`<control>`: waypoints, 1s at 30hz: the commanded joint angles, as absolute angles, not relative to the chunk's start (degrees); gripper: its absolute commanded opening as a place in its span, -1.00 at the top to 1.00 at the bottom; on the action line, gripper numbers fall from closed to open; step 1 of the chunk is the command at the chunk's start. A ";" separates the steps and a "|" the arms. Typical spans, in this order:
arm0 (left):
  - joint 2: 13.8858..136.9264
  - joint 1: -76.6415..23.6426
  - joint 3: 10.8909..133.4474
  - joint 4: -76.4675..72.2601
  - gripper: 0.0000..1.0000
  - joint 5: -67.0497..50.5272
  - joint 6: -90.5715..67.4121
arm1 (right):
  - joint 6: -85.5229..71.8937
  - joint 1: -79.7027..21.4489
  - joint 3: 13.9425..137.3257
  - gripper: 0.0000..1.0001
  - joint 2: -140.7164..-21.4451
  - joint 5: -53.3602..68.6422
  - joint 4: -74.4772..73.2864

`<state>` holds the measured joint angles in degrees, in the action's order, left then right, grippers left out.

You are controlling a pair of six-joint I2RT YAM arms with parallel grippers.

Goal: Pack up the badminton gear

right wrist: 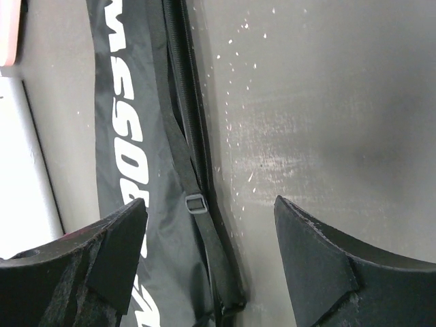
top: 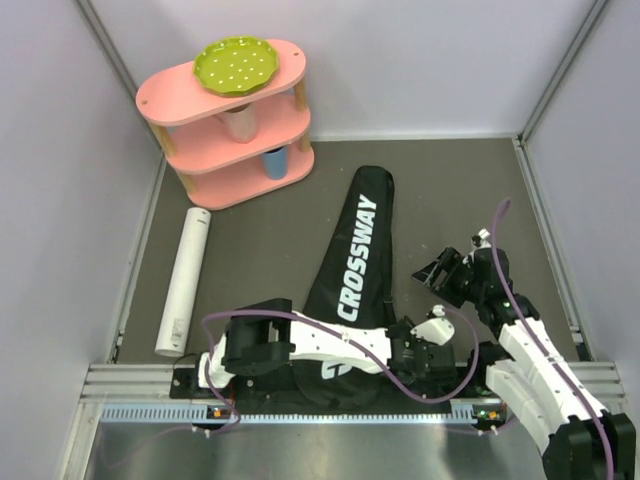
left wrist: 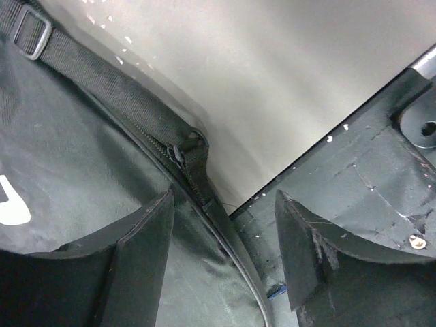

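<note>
The black "CROSSWAY" racket bag (top: 355, 260) lies flat mid-table, narrow end far, and looks closed. My left gripper (top: 425, 352) reaches across its wide near end and is open; in the left wrist view (left wrist: 225, 238) the bag's zippered edge (left wrist: 178, 155) and strap (left wrist: 102, 82) run between the fingers, which touch nothing. My right gripper (top: 438, 270) hangs open and empty right of the bag; its wrist view (right wrist: 208, 231) shows the bag (right wrist: 122, 136) and strap buckle (right wrist: 195, 203) below. The white tube (top: 185, 280) lies left of the bag. Rackets and shuttlecocks are out of view.
A pink three-tier shelf (top: 235, 150) stands at the far left with a green dotted plate (top: 233, 63) on top and cups on its lower tiers. White walls close in the table on three sides. The arms' base rail (top: 330, 400) runs along the near edge.
</note>
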<state>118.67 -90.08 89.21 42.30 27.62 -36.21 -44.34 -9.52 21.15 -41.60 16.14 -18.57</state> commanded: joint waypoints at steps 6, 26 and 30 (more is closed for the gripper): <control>117.34 -91.84 87.54 48.78 -0.21 34.97 -46.05 | -44.13 -9.14 19.07 -0.49 -36.21 15.29 -22.06; 108.85 -90.79 75.88 39.92 1.00 37.01 -45.01 | -35.70 -9.05 17.58 -0.47 -37.88 28.20 -22.15; 94.78 -88.51 63.13 22.27 1.00 27.62 -38.77 | -35.68 -9.32 15.82 -0.38 -40.51 38.83 -16.97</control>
<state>109.32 -90.72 73.06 36.25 35.48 -44.12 -38.20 -9.45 17.10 -38.63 27.53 -21.96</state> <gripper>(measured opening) 0.014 0.712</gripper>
